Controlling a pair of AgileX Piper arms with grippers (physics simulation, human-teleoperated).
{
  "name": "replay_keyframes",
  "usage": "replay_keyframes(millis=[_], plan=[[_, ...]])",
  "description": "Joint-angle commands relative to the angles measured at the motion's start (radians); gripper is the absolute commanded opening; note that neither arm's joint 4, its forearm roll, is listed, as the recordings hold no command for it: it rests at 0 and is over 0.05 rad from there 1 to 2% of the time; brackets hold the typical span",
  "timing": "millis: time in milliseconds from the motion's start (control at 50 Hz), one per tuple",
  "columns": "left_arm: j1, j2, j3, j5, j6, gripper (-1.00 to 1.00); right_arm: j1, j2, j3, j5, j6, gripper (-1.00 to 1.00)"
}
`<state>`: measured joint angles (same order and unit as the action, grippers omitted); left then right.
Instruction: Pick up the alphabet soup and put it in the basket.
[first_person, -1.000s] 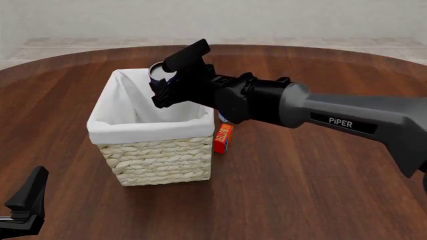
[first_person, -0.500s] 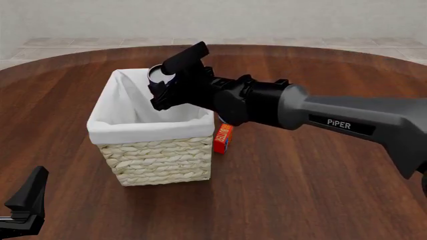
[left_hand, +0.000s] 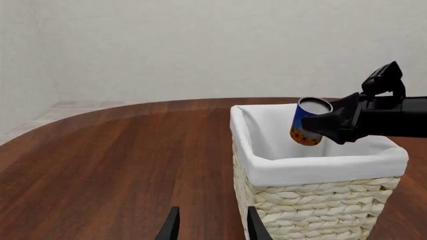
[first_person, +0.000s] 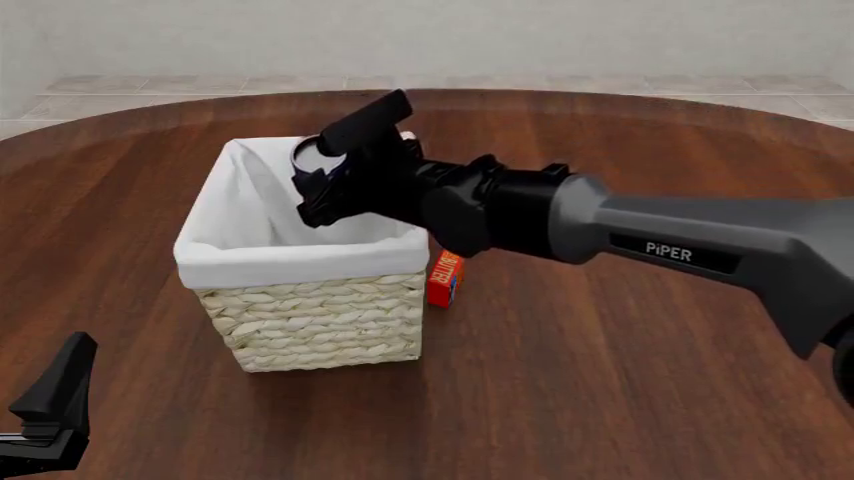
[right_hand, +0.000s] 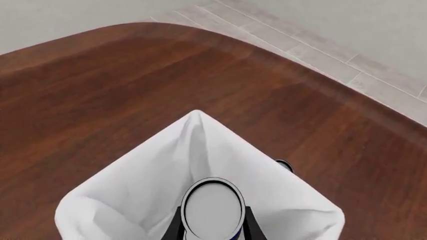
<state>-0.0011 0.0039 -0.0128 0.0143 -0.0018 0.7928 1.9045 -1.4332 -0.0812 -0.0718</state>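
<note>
Soup: alphabet soup (left_hand: 311, 127) pinched between the right gripper (first_person: 336, 172) fingers, tilted, silver top uppermost, held above the open mouth of the basket (first_person: 315, 315), nearer its far right part.
Right gripper: clamped on the can's sides; in the right wrist view the can top (right_hand: 213, 207) sits between both fingers with white lining below.
Left gripper: left gripper (left_hand: 210, 227) parked low at the near left of the table (first_person: 614, 390), well apart from the basket; fingers spread with nothing between them.
Risk, early release: can looks close to the far right rim, so a drop now might clip the folded cloth and roll out; likely cause, too little travel toward the middle.
Risk, tilt: can likely to land on its side or bounce off the lining.
Risk, knock: forearm passes just above the right rim; lowering too far may shove the basket into the red-orange box (first_person: 446, 277) beside it.
Surface: dark wood-grain round tabletop, glossy.
Room: pale plain walls, light tiled floor beyond the table edge.
</note>
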Motion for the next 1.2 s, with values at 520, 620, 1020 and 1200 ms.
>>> replay_keyframes(millis=[520,620,1020,1200], plan=[[0.000,0.000,0.000,0.000,0.000,1.00,-0.003,0.025,-0.034,0.017,0.027,-1.00],[0.000,0.000,0.000,0.000,0.000,1.00,-0.003,0.028,-0.035,0.016,0.026,-1.00],[0.000,0.000,0.000,0.000,0.000,1.00,-0.003,0.040,-0.030,0.021,0.030,-1.00],[0.000,0.000,0.000,0.000,0.000,1.00,-0.005,0.041,-0.026,0.018,0.031,-1.00]])
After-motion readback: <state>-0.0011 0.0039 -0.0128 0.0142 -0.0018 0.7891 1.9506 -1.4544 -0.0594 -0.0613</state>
